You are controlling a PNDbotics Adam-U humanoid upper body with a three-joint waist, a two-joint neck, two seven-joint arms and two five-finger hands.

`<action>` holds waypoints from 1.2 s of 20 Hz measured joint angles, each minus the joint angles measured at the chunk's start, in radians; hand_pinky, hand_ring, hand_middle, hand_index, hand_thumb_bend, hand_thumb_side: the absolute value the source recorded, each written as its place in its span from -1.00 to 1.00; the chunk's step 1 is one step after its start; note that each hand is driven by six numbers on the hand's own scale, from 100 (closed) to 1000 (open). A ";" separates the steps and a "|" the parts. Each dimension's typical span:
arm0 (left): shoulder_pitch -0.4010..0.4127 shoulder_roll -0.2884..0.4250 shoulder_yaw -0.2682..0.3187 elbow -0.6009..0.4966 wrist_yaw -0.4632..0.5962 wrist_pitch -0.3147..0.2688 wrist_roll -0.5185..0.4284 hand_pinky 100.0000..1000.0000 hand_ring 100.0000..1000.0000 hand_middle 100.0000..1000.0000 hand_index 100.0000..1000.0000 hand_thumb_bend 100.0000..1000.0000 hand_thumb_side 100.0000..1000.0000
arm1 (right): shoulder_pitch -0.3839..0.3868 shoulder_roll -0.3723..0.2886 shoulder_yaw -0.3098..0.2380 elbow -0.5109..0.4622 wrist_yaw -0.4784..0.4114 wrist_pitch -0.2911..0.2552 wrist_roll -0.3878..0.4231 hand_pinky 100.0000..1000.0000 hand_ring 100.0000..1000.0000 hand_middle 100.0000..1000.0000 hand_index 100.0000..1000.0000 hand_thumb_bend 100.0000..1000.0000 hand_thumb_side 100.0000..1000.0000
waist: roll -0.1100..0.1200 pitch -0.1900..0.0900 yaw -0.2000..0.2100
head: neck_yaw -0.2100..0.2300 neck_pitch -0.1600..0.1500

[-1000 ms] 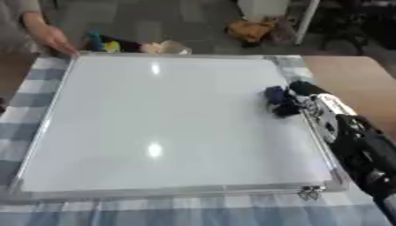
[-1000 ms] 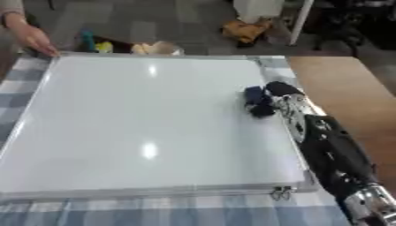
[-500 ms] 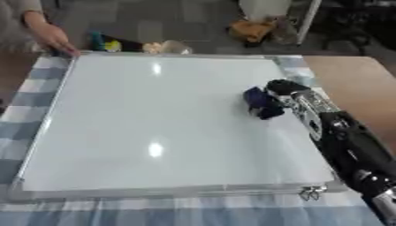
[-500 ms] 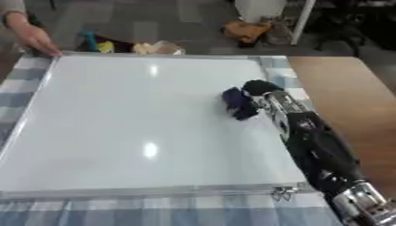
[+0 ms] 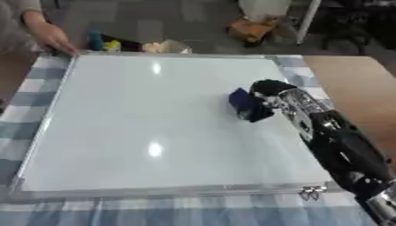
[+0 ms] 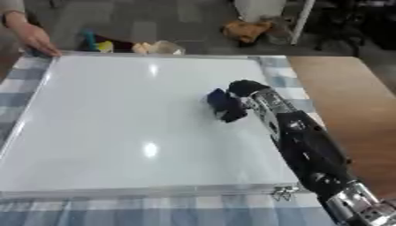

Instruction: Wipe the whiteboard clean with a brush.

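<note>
My right hand [image 5: 269,89], black with silver joints, reaches in from the lower right over the large white glossy whiteboard with a thin silver metal frame [image 5: 154,123]. Its fingers are curled round the small dark blue block-shaped brush [image 5: 249,105], which rests on the board surface right of the board's centre. I cannot make out the fingers singly; they merge into one dark mass at the brush's right edge. I also cannot tell whether the brush has a felt face or bristles, as only its blunt blue upper side shows.

The board surface looks blank and shiny, with two soft light reflections on it, one near the far edge and one nearer the near edge. I see no marks on it. A small metal clip or hanger [image 5: 312,193] sits at the board's near right corner; its shape is unclear.

The board lies on a blue and white checked cloth [image 5: 23,84], and bare brown wooden tabletop [image 5: 356,84] shows to the board's right.

A person's bare hand [image 5: 52,39] rests at the board's far left corner, cut off above the wrist. Beyond the far edge lie small teal, yellow and pale objects [image 5: 116,44], too blurred to identify.

My left hand shows in neither view.
</note>
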 measured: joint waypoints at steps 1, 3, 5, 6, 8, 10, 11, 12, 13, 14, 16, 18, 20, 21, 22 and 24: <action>0.000 0.000 0.000 0.000 0.000 0.000 0.000 0.02 0.03 0.13 0.39 0.27 0.95 | 0.000 0.000 -0.006 0.006 0.001 0.006 0.001 0.27 0.20 0.06 -0.21 -0.99 0.31 | 0.000 0.000 -0.001 | 0.000 0.000; 0.000 0.000 0.000 0.000 0.000 0.000 0.000 0.02 0.03 0.13 0.39 0.27 0.95 | -0.001 0.000 -0.022 0.022 0.007 0.019 -0.001 0.28 0.20 0.06 -0.21 -0.99 0.31 | 0.000 -0.001 -0.002 | 0.000 0.000; 0.000 0.000 0.000 0.000 0.000 0.000 0.000 0.02 0.03 0.13 0.39 0.27 0.96 | -0.002 0.000 -0.038 0.041 0.015 0.032 -0.004 0.28 0.20 0.06 -0.21 -0.99 0.30 | 0.000 -0.002 -0.003 | 0.000 0.000; 0.000 0.000 0.000 0.000 0.000 0.000 0.000 0.02 0.03 0.13 0.39 0.27 0.96 | -0.003 0.000 -0.046 0.050 0.018 0.040 -0.007 0.28 0.20 0.06 -0.21 -0.99 0.30 | 0.000 -0.003 -0.003 | 0.000 0.000; 0.000 0.000 0.000 0.000 0.000 0.000 0.000 0.02 0.03 0.13 0.39 0.27 0.95 | -0.003 -0.004 -0.064 0.070 0.023 0.056 -0.013 0.28 0.20 0.06 -0.21 -0.99 0.30 | 0.000 -0.005 -0.005 | 0.000 0.000; 0.000 0.000 0.000 0.000 0.000 0.000 0.000 0.02 0.03 0.13 0.39 0.27 0.96 | -0.003 -0.009 -0.084 0.093 0.025 0.074 -0.019 0.26 0.19 0.05 -0.21 -1.00 0.30 | 0.000 -0.007 -0.006 | 0.000 0.000; 0.000 0.000 0.000 0.000 0.000 0.000 0.000 0.02 0.03 0.13 0.39 0.27 0.96 | -0.003 -0.013 -0.093 0.102 0.025 0.083 -0.023 0.26 0.19 0.05 -0.21 -1.00 0.30 | 0.000 -0.007 -0.006 | 0.001 0.000; 0.001 0.000 0.000 0.000 0.000 0.000 0.000 0.02 0.03 0.13 0.39 0.27 0.96 | -0.003 -0.017 -0.102 0.111 0.025 0.092 -0.028 0.26 0.19 0.05 -0.22 -1.00 0.30 | 0.000 -0.007 -0.007 | 0.001 0.000; 0.001 0.000 0.000 0.000 0.000 0.000 0.000 0.02 0.03 0.13 0.39 0.27 0.96 | -0.003 -0.021 -0.110 0.118 0.023 0.100 -0.033 0.25 0.19 0.05 -0.22 -1.00 0.30 | 0.000 -0.007 -0.008 | 0.001 0.000; 0.001 0.000 0.000 0.000 0.000 0.000 0.000 0.02 0.03 0.13 0.39 0.27 0.96 | -0.002 -0.026 -0.117 0.126 0.019 0.107 -0.038 0.25 0.18 0.05 -0.22 -1.00 0.30 | 0.000 -0.007 -0.008 | 0.001 0.000; 0.001 0.000 0.000 0.000 0.000 0.000 0.000 0.02 0.03 0.13 0.39 0.27 0.96 | 0.000 -0.035 -0.128 0.137 0.008 0.119 -0.049 0.24 0.18 0.04 -0.22 -1.00 0.29 | 0.000 -0.007 -0.010 | 0.002 0.000; 0.001 0.000 0.000 0.000 0.000 0.000 0.000 0.02 0.03 0.13 0.39 0.27 0.96 | 0.004 -0.042 -0.135 0.144 -0.007 0.129 -0.059 0.24 0.18 0.04 -0.22 -1.00 0.29 | 0.000 -0.007 -0.012 | 0.002 0.000; 0.001 0.000 0.000 0.000 0.000 0.000 0.000 0.02 0.03 0.13 0.39 0.27 0.96 | 0.008 -0.049 -0.138 0.149 -0.020 0.135 -0.065 0.24 0.18 0.04 -0.22 -1.00 0.30 | 0.000 -0.009 -0.013 | 0.002 0.000; 0.001 0.000 0.000 0.000 0.000 0.000 0.000 0.02 0.03 0.13 0.39 0.26 0.95 | 0.009 -0.050 -0.139 0.150 -0.025 0.137 -0.067 0.24 0.18 0.04 -0.22 -1.00 0.30 | 0.000 -0.009 -0.013 | 0.002 0.000; 0.001 0.000 0.000 0.000 0.000 0.000 0.000 0.02 0.03 0.13 0.39 0.27 0.95 | 0.009 -0.050 -0.139 0.151 -0.029 0.139 -0.069 0.24 0.18 0.04 -0.22 -1.00 0.30 | 0.000 -0.009 -0.013 | 0.002 0.000; 0.001 0.000 0.000 0.000 0.000 0.000 0.000 0.02 0.03 0.13 0.39 0.27 0.95 | 0.010 -0.051 -0.139 0.153 -0.037 0.141 -0.071 0.24 0.18 0.04 -0.22 -1.00 0.30 | 0.000 -0.010 -0.013 | 0.003 0.000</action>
